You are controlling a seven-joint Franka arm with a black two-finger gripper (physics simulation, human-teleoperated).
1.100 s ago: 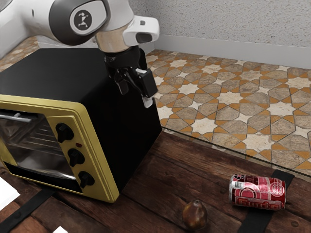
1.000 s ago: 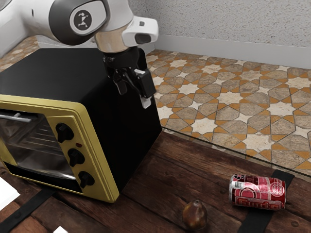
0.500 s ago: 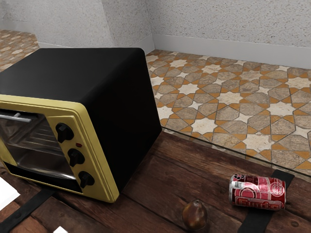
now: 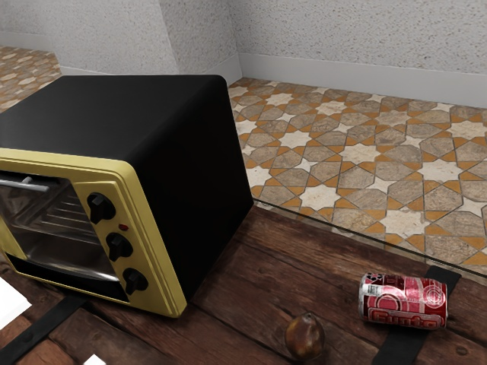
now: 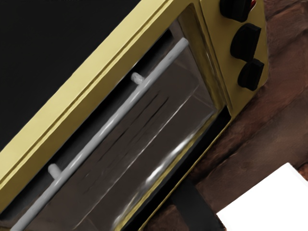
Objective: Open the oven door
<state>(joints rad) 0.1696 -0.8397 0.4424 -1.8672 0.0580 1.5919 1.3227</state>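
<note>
Gripper away from the oven's (image 4: 194, 175) dark side, where seen a second ago in the exterior view; whether spread, pressed together or pinching something, cannot tell. Now, by the wrist view, facing the oven front at a slant, with the handle (image 5: 101, 131) running across just ahead on two short posts (image 5: 137, 78). A real change for the task: off the blank side and round to the face with something to pull.

No matching change in the oven itself: standing on the table (image 4: 251, 289) just as before, with the door (image 5: 159, 120) set within the yellow frame, handle along its upper edge, apparently shut. Nothing opened so far, judging by that. Knobs (image 5: 246, 42) beside the glass, best left alone. Can (image 4: 403, 301) on its side and fruit (image 4: 305, 337) near it, both unmoved, both well apart from the oven. White block (image 5: 274, 207) out in front of the oven, worth watching as the door swings down.

Probably still at the approach step, early in the job. Next, likely: line up with the bar, close in on it or hook behind it, then draw outward and down. Possible trouble: slipping off the thin bar, bumping a post, or pulling too straight and dragging the oven along.
</note>
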